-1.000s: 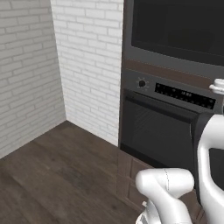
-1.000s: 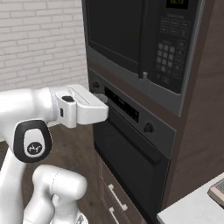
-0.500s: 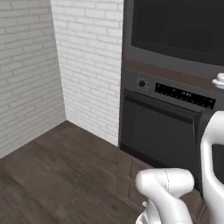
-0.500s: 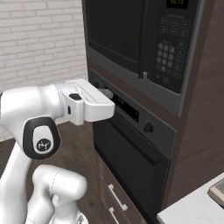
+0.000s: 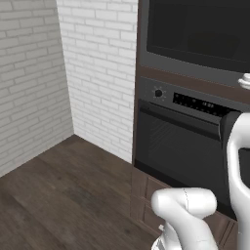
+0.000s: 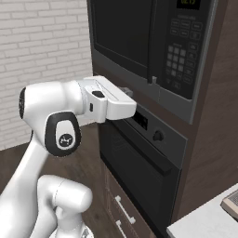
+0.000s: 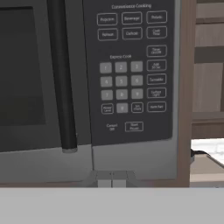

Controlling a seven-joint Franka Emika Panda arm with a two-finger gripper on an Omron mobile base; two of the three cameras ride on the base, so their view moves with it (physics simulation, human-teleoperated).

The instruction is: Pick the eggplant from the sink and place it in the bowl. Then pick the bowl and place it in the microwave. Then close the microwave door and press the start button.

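From the left base view you see the microwave door (image 5: 195, 34) shut flush in the cabinet column, above the oven (image 5: 180, 146) beside the brick wall (image 5: 93, 73). From the right base view you see the arm reaching level toward the microwave (image 6: 148, 42), its keypad (image 6: 179, 60) right of the door. In the hand view, the gripper (image 7: 112, 179) has its jaws together, holding nothing, below the keypad; the door handle (image 7: 62, 78) runs upright.
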